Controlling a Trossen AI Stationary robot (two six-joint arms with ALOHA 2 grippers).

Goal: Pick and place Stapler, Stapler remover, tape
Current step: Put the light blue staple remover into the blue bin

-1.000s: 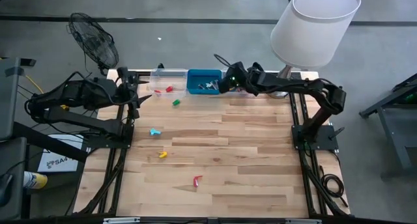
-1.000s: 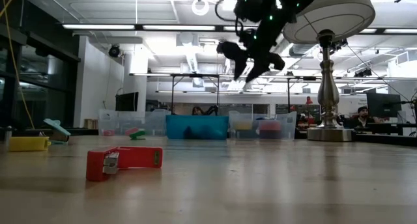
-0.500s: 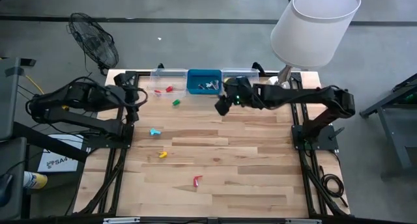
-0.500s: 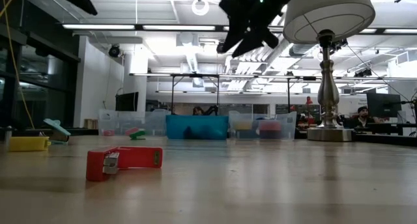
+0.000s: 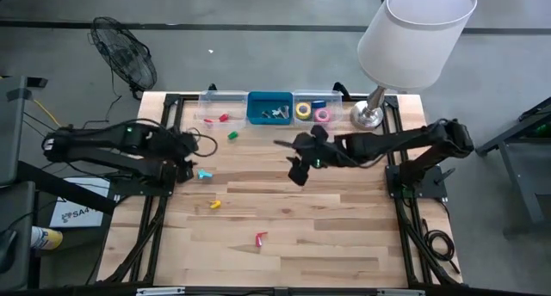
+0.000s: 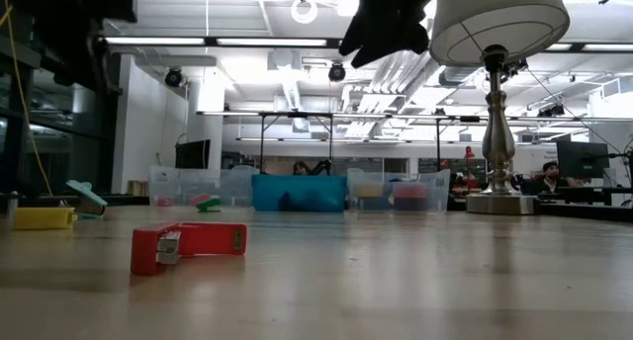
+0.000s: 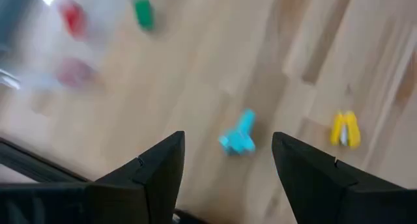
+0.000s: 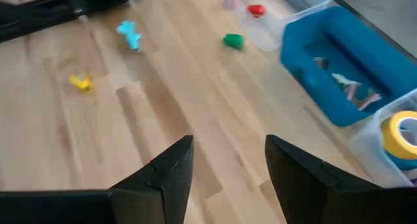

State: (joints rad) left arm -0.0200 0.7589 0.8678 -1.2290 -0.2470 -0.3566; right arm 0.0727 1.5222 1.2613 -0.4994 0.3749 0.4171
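High view: left gripper (image 5: 191, 156) hangs empty, fingers spread, just left of the cyan piece (image 5: 204, 174), right gripper (image 5: 299, 169) hangs empty and spread mid-table, tape rolls (image 5: 304, 111) sit in the far clear bin (image 5: 331, 102).

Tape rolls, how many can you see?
2. A yellow ring-shaped tape roll and a pink ring-shaped tape roll lie side by side in the clear plastic bin at the table's far edge, right of the blue bin. More may be hidden there.
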